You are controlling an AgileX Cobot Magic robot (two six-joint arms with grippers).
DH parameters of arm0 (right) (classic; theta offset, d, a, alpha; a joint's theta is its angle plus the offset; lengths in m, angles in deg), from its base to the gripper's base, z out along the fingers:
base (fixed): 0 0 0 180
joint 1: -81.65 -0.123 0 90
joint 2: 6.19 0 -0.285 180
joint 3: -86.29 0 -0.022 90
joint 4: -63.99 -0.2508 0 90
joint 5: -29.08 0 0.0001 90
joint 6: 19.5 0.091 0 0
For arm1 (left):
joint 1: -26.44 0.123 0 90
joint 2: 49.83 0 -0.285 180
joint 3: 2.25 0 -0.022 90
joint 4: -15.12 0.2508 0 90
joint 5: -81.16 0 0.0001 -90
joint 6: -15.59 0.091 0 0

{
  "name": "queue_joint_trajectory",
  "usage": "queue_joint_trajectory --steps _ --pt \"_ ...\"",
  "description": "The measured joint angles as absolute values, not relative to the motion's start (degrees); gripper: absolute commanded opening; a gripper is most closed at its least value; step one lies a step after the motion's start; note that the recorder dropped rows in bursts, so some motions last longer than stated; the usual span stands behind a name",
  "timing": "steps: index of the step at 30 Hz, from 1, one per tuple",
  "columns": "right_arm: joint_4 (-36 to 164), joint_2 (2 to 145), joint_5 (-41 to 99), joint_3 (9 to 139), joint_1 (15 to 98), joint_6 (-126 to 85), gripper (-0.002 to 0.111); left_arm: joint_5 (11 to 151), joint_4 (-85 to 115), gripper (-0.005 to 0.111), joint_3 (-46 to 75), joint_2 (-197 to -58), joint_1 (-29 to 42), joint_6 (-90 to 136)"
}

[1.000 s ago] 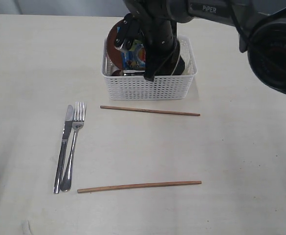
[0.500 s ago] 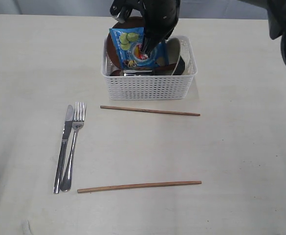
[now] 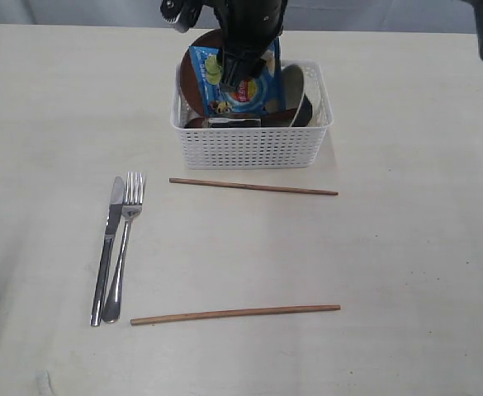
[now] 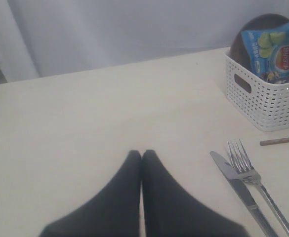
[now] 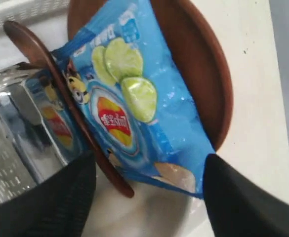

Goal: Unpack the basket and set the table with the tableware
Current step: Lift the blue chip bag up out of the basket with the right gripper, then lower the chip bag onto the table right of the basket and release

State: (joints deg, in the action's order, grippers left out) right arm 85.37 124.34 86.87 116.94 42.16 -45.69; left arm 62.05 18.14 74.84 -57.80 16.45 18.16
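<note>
The just-lifted blue foil chip bag (image 3: 256,92) is between the fingers of the right hand (image 5: 149,158), now partly open and closing, with tableware (image 3: 193,82) being left in the white lattice plastic basket (image 3: 249,148).

White lattice basket (image 3: 249,147) toward far side of cream worktop (image 3: 406,247), holding reddish-brown plate (image 3: 190,82) on edge, white bowl (image 3: 293,82), leaning dark red spoon (image 5: 50,74), steel cup (image 5: 16,123). Nearer, at left: knife (image 3: 107,247) and fork (image 3: 124,247) side by side. Two brown chopsticks (image 3: 253,187) (image 3: 234,313) crosswise, well apart.

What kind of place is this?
Likely a robot practice table, not a real dining room: a black robot arm over the white plastic lattice basket, steel knife and fork laid on a pale cream tabletop.
</note>
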Motion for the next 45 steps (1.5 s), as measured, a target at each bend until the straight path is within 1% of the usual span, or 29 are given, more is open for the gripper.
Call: queue_joint_trajectory --steps 5,8,10,11,12,13,14,24,33,39,42,45 --pt "86.9 127.0 84.5 117.1 40.5 -46.0 0.057 62.1 18.1 0.000 74.8 -57.8 16.5 18.2" --pt "93.8 129.5 83.5 117.1 40.5 -39.7 0.057 62.1 18.1 0.000 74.8 -57.8 16.5 18.2" --pt "96.1 130.5 83.5 117.1 40.5 -37.6 0.045 62.1 18.1 0.000 74.8 -57.8 16.5 18.2" --pt "96.2 130.5 83.5 117.1 40.5 -37.5 0.029 62.1 18.1 0.000 74.8 -57.8 16.5 18.2" --pt "96.3 130.6 83.3 117.1 40.5 -37.2 0.019 62.1 18.1 0.000 74.8 -57.8 16.5 18.2" --pt "96.3 130.6 83.3 117.1 40.5 -37.2 0.005 62.1 18.1 0.000 74.8 -57.8 16.5 18.2" --pt "96.3 130.6 83.3 117.1 40.5 -37.2 0.000 62.1 18.1 0.000 74.8 -57.8 16.5 18.2" --pt "96.4 129.9 84.1 117.1 39.1 -37.2 0.000 62.1 18.1 0.000 74.8 -57.8 16.5 18.2" --pt "96.6 123.4 85.3 117.1 38.6 -36.7 0.000 62.1 18.1 0.000 74.8 -57.8 16.5 18.2" --pt "98.2 118.2 86.9 117.1 38.6 -31.8 0.000 62.1 18.1 0.000 74.8 -57.8 16.5 18.2" --pt "98.7 115.6 88.7 117.1 39.8 -28.1 0.000 62.1 18.1 0.000 74.8 -57.8 16.5 18.2" --pt "99.0 113.1 91.7 117.0 43.0 -24.4 0.000 62.1 18.1 0.000 74.8 -57.8 16.5 18.2"
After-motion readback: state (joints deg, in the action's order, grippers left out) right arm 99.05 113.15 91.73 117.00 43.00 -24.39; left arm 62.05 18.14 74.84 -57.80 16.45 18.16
